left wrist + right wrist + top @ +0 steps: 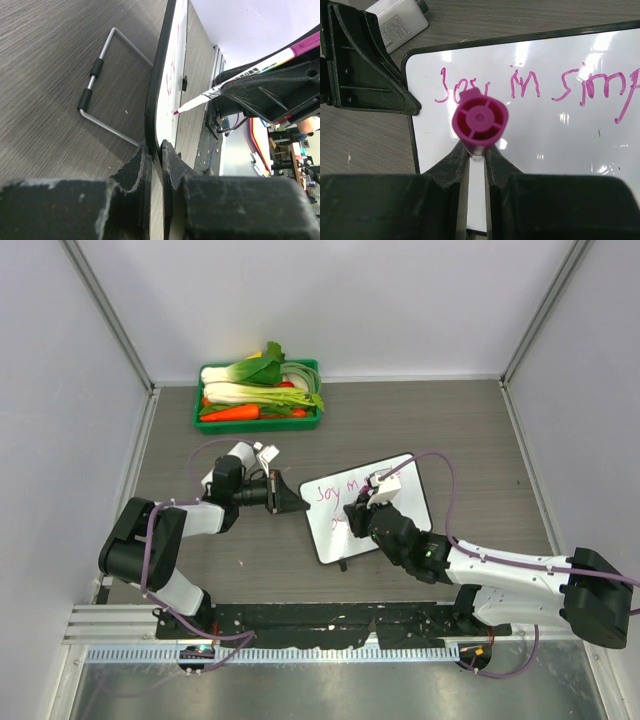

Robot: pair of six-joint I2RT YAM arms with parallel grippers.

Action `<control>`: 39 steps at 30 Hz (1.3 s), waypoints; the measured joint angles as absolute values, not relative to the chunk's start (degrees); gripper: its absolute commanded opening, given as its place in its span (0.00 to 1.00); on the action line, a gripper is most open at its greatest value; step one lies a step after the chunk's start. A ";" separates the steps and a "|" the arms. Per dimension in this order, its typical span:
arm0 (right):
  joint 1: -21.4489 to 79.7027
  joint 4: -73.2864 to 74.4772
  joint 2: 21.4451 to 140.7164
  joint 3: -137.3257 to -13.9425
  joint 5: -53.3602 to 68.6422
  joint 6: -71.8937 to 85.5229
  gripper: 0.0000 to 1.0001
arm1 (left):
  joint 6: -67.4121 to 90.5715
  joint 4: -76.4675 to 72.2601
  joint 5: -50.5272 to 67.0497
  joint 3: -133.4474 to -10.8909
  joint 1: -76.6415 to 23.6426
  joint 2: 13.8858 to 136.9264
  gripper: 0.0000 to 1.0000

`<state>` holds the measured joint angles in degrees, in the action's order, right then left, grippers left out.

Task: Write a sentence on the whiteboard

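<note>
Left gripper (pixel 156 150) is clamping its jaws on the whiteboard (pixel 545 150) edge, steadying it; right gripper (pixel 476 151) jaws are clamping the magenta marker (pixel 480 118), writing the sentence (pixel 530 87).

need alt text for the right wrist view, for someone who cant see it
The right pincer grips a magenta marker, seen end-on and pointed at the whiteboard, where pink handwriting reads roughly "Joy in simp". At upper left the left pincer clamps the board's left edge, with a grey wood-grain table beneath.
</note>
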<state>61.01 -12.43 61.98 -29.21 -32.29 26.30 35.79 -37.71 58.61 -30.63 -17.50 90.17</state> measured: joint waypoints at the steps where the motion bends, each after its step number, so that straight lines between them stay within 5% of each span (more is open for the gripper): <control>1: 61.01 -12.40 61.98 -29.21 -32.38 26.28 0.02 | 35.79 -37.71 58.61 -30.63 -17.50 90.17 0.00; 39: 58.59 -12.51 58.39 -29.12 -31.38 26.02 0.01 | 35.88 -37.91 58.74 -30.63 -17.50 90.26 0.00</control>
